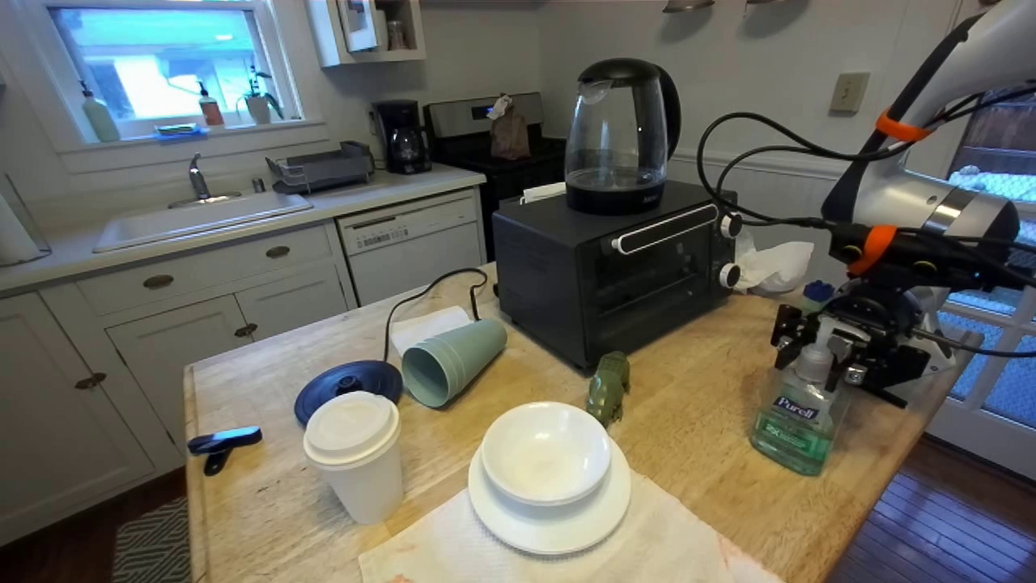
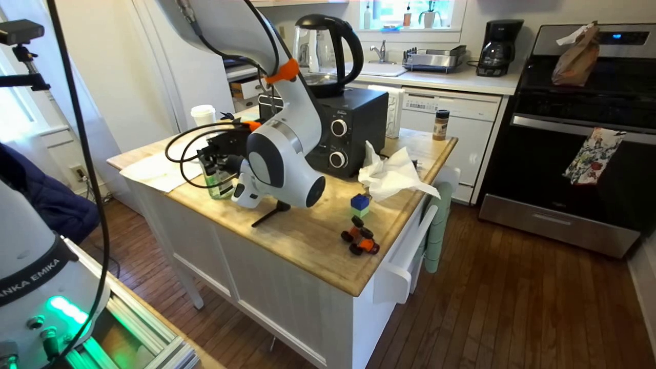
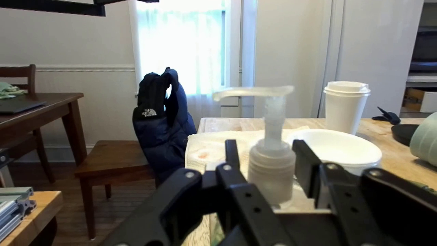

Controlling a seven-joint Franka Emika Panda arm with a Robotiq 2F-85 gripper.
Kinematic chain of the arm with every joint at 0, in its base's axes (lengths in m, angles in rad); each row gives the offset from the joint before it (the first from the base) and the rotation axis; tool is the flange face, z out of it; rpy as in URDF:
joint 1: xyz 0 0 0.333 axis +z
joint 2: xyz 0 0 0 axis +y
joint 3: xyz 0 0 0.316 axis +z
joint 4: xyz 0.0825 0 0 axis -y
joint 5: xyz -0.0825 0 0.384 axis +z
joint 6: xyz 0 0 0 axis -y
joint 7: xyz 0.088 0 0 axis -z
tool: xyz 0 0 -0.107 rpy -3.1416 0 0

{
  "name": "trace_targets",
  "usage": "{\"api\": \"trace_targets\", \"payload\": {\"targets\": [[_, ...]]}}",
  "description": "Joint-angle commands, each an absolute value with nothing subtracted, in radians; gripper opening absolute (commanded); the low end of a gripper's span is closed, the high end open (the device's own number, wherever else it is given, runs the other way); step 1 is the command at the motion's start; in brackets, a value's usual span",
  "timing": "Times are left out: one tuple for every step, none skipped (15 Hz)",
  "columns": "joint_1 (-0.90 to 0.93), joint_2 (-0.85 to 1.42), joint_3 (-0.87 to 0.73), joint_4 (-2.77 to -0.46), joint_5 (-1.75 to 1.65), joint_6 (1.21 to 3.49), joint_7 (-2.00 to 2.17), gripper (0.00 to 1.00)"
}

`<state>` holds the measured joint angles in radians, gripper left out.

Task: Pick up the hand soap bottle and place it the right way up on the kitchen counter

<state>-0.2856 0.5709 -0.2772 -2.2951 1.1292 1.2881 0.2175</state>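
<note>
The hand soap bottle (image 1: 793, 433), clear with pale green liquid and a white pump, stands upright on the wooden kitchen counter (image 1: 688, 405) near its edge. It also shows partly behind the arm in an exterior view (image 2: 219, 189). My gripper (image 1: 821, 352) is at the bottle's neck. In the wrist view, the gripper (image 3: 265, 147) is open, one finger on each side of the pump collar (image 3: 272, 167). A gap shows between the left finger and the collar. The right finger is close to the collar; I cannot tell whether it touches. The gripper hides most of the bottle's body there.
A white bowl (image 1: 546, 453) on a plate, a lidded cup (image 1: 356, 461) and a green lumpy figure (image 1: 609, 389) are nearby. The toaster oven (image 1: 611, 267) bears a glass kettle (image 1: 619, 138). A toy car (image 2: 360, 237) and blocks (image 2: 360, 205) lie near the counter's corner.
</note>
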Motion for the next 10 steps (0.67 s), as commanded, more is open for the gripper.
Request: {"api": "trace_targets", "payload": {"targets": [[-0.282, 0.574, -0.296, -2.272, 1.122, 1.263, 0.221, 0.78], [-0.282, 0.572, -0.298, -2.270, 1.120, 1.263, 0.222, 0.84], [-0.280, 0.566, -0.301, -2.271, 1.117, 1.267, 0.228, 0.92], [-0.278, 0.561, -0.304, -2.269, 1.113, 1.269, 0.234, 0.98], [-0.275, 0.554, -0.308, -2.268, 1.105, 1.272, 0.242, 1.00], [-0.274, 0.549, -0.311, -2.266, 1.100, 1.274, 0.249, 1.00], [-0.274, 0.544, -0.313, -2.262, 1.092, 1.272, 0.250, 1.00], [-0.273, 0.540, -0.316, -2.258, 1.086, 1.272, 0.256, 1.00], [-0.270, 0.532, -0.321, -2.252, 1.074, 1.276, 0.272, 1.00], [-0.266, 0.524, -0.327, -2.247, 1.063, 1.281, 0.293, 1.00]]}}
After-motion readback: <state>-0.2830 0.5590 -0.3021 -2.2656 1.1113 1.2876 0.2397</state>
